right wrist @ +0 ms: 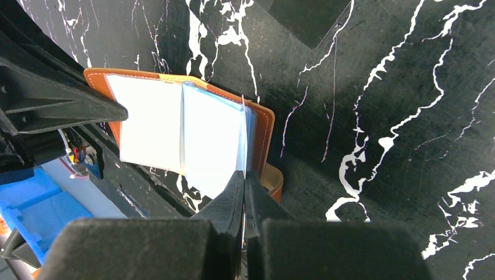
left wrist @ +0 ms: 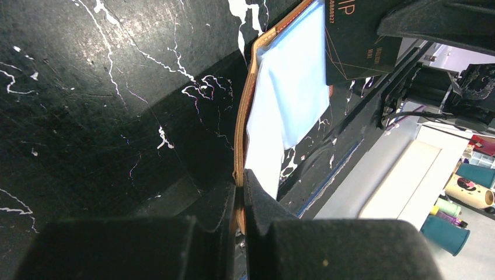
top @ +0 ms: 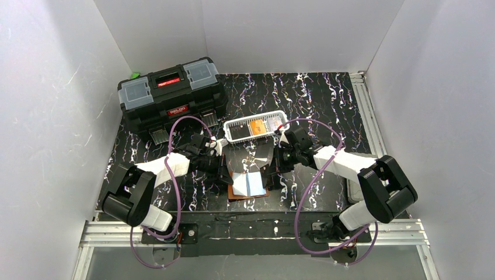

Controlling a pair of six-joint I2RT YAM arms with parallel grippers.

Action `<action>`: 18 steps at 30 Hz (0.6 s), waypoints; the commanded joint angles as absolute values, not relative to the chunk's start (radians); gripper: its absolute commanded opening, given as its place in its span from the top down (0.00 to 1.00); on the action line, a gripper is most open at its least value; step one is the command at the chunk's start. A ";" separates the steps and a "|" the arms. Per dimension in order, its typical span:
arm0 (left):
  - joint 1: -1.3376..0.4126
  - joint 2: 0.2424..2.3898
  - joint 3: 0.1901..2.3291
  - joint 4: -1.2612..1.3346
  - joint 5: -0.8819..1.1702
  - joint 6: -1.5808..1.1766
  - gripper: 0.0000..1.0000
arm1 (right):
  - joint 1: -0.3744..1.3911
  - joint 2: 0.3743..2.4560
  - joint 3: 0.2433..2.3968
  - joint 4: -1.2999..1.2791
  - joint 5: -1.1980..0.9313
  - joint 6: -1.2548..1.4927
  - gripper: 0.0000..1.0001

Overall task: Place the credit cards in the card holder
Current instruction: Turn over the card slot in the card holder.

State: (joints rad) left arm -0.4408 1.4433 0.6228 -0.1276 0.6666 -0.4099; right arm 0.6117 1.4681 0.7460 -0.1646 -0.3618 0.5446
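At the table's (top: 327, 99) near edge, both arms are holding on at an open card holder (top: 248, 185)

Between the two arms, the brown leather card holder is lying spread open on the black marbled table, its clear sleeves facing up. The left gripper (left wrist: 240, 189) is pinching the holder's left leather edge, fingers closed tight on it. The right gripper (right wrist: 243, 182) is gripping a dark card (left wrist: 357, 41) with gold lettering, fingers closed on it. That card is standing on edge at the right-hand sleeves and is showing only as a thin line in the right wrist view. Whether its lower edge is sitting inside a sleeve I cannot tell. Just beyond the holder, a second dark card (right wrist: 306, 17) is lying flat on the table. Farther back, a white slotted basket (top: 229, 133) is holding an orange card (top: 257, 127), and a black toolbox (top: 172, 96) is sitting at the rear left.
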 commanded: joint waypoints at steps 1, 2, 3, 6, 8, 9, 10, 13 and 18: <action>-0.445 1.410 0.614 -0.138 0.683 -0.411 1.00 | 0.609 1.445 0.779 -0.187 -0.346 0.513 0.99; -0.445 1.410 0.615 -0.138 0.683 -0.411 1.00 | 0.609 1.445 0.778 -0.186 -0.347 0.514 0.99; -0.445 1.411 0.615 -0.138 0.682 -0.412 1.00 | 0.609 1.446 0.778 -0.186 -0.349 0.515 0.99; -0.445 1.411 0.615 -0.138 0.682 -0.411 1.00 | 0.608 1.447 0.776 -0.184 -0.351 0.516 0.99; -0.445 1.412 0.614 -0.138 0.683 -0.411 1.00 | 0.604 1.445 0.778 -0.187 -0.353 0.512 0.99; -0.445 1.411 0.614 -0.138 0.681 -0.412 1.00 | 0.601 1.444 0.779 -0.190 -0.354 0.509 0.99; -0.445 1.411 0.614 -0.138 0.681 -0.413 1.00 | 0.597 1.444 0.779 -0.193 -0.358 0.506 0.99; -0.445 1.411 0.614 -0.139 0.681 -0.413 1.00 | 0.588 1.439 0.778 -0.193 -0.366 0.504 0.99; -0.445 1.412 0.614 -0.138 0.682 -0.413 1.00 | 0.587 1.442 0.769 -0.173 -0.385 0.519 0.99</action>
State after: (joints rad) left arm -0.4408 1.4433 0.6228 -0.1276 0.6674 -0.4129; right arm 0.5926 1.4658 0.7460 -0.1825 -0.3687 0.5308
